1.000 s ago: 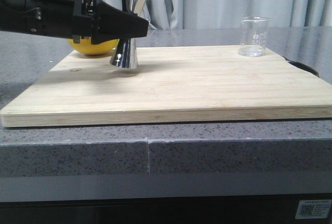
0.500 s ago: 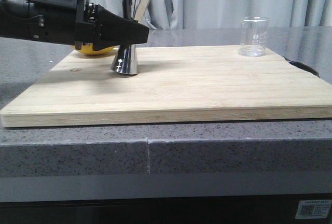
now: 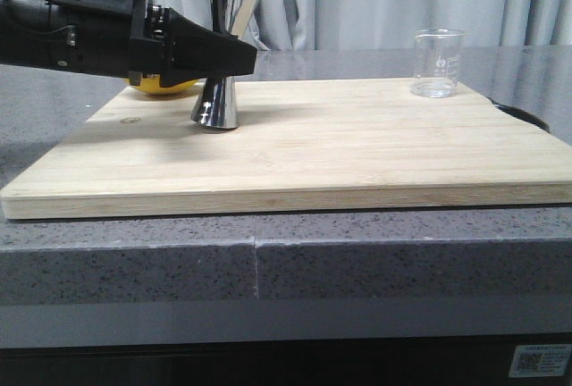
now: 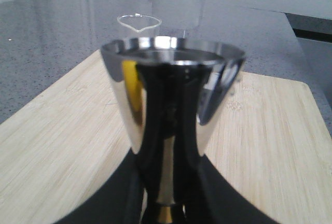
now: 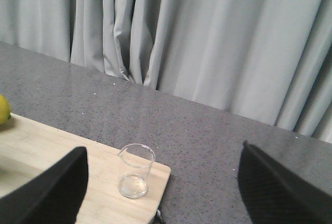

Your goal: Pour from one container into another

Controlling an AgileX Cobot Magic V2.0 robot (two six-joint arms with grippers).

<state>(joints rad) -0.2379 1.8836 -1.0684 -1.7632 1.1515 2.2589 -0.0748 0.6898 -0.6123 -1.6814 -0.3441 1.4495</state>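
The steel jigger (image 3: 234, 6) stands at the back left of the wooden board (image 3: 340, 149), leaning slightly, its base down at the board's surface. My left gripper (image 3: 234, 55) is shut on its waist from the left; in the left wrist view the jigger (image 4: 171, 94) fills the middle, with the gold band between the black fingers (image 4: 122, 198). The clear glass beaker (image 3: 438, 64) stands upright and looks empty at the board's back right corner. It also shows as the beaker (image 5: 136, 171) ahead of my right gripper (image 5: 164, 151), seen between its open fingers.
A yellow lemon (image 3: 165, 89) lies behind the left gripper at the board's back left. A dark round object (image 3: 529, 119) sits just off the board's right edge. Grey speckled counter (image 3: 357, 261) surrounds the board; curtains hang behind.
The left gripper has come down with the jigger, bringing its base from just above the board to the board. In the last half second nothing has moved.
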